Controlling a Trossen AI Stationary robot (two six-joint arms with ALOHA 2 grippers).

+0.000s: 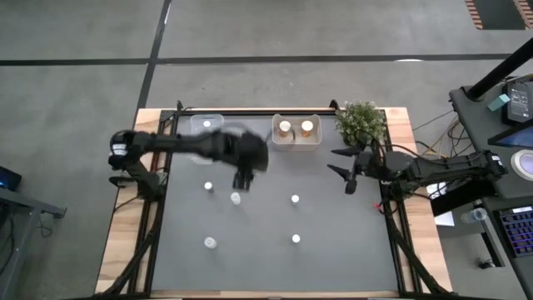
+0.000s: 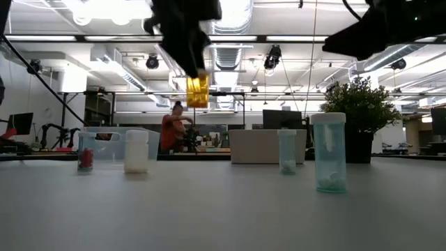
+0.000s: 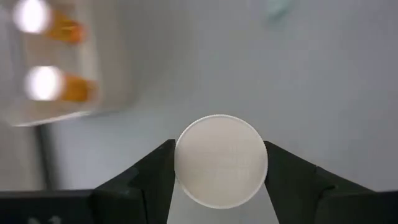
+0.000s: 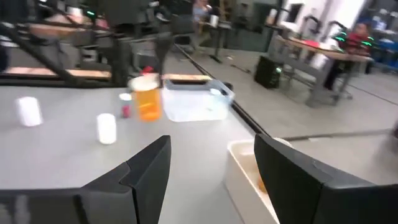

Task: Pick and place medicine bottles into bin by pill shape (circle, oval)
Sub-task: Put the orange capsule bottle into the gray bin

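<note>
The left gripper (image 3: 219,163) pinches an orange medicine bottle (image 2: 197,91) by its white cap (image 3: 221,160), lifted above the table (image 1: 333,225). The right gripper (image 4: 211,163) is spread, empty.

grey table (image 1: 333,250) carries small bottles (image 1: 296,239), two bins (image 1: 296,143), plant (image 1: 361,122).

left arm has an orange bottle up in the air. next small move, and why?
Probably carry it toward the white bin and lower it. The left gripper is shut on the white-capped orange medicine bottle, lifted clear of the grey table. That bin already holds two orange bottles. The pill shape cannot be seen, so the choice of bin is a guess. The right gripper waits open beside the bin.
</note>
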